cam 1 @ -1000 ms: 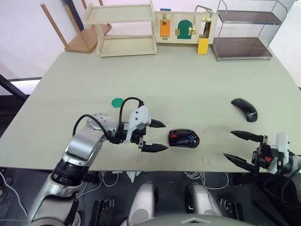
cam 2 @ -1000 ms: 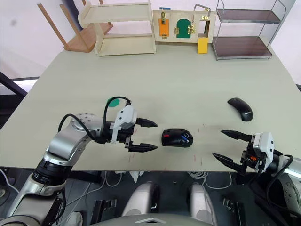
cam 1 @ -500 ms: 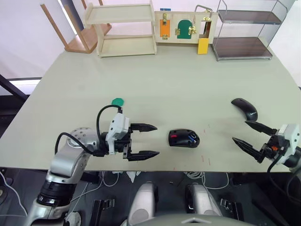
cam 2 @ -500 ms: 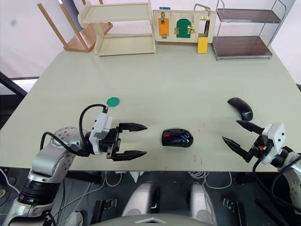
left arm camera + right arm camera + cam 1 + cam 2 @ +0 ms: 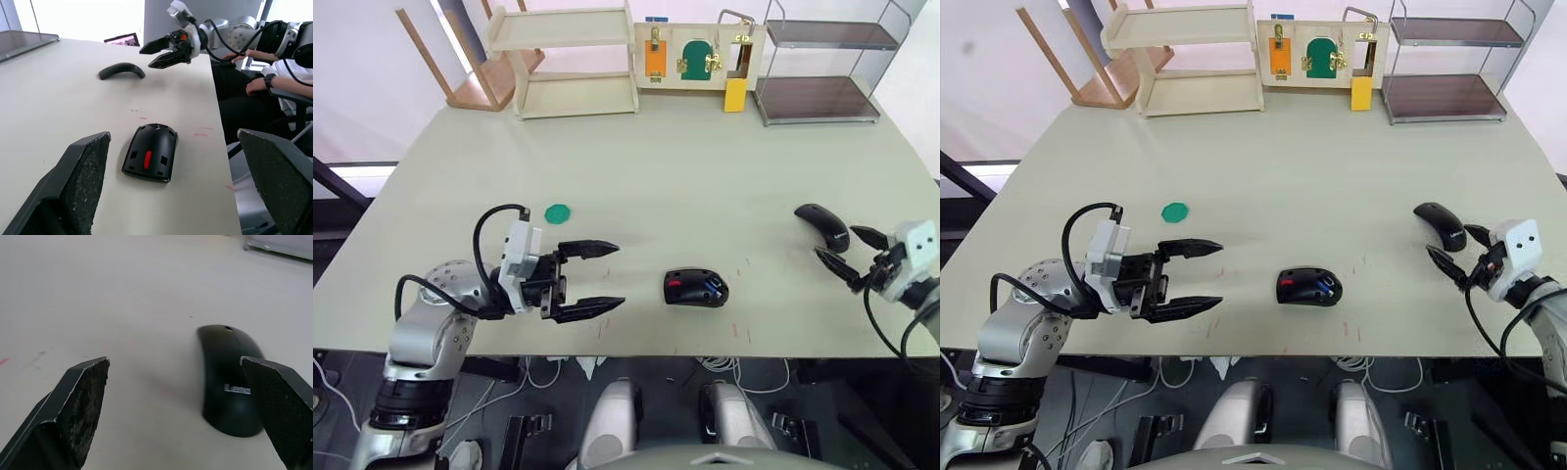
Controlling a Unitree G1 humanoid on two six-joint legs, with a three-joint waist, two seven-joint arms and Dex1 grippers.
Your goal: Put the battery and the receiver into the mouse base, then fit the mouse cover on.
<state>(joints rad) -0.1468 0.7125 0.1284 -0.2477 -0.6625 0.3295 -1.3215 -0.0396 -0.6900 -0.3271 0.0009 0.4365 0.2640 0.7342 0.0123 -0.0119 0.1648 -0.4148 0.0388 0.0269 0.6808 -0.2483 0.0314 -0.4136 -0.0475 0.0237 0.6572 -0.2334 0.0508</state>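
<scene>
From the head, the mouse base (image 5: 697,288) lies near the table's front edge with blue and red showing in its hollow, so the battery (image 5: 713,287) looks seated; I cannot make out the receiver.

The mouse cover (image 5: 822,227) lies off at two o'clock from it, unfitted.

Left wrist: the left gripper (image 5: 603,277), fingers wide and empty, faces the base.

Right wrist: the right gripper (image 5: 1451,251), fingers wide and empty, is just beside the cover.

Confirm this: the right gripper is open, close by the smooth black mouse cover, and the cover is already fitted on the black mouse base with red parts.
Not quite. The open right gripper is beside the smooth black mouse cover, but the cover isn't fitted. The left eye view shows it lying alone on the table, well apart from the black mouse base with red parts, whose hollow is still uncovered.
</scene>
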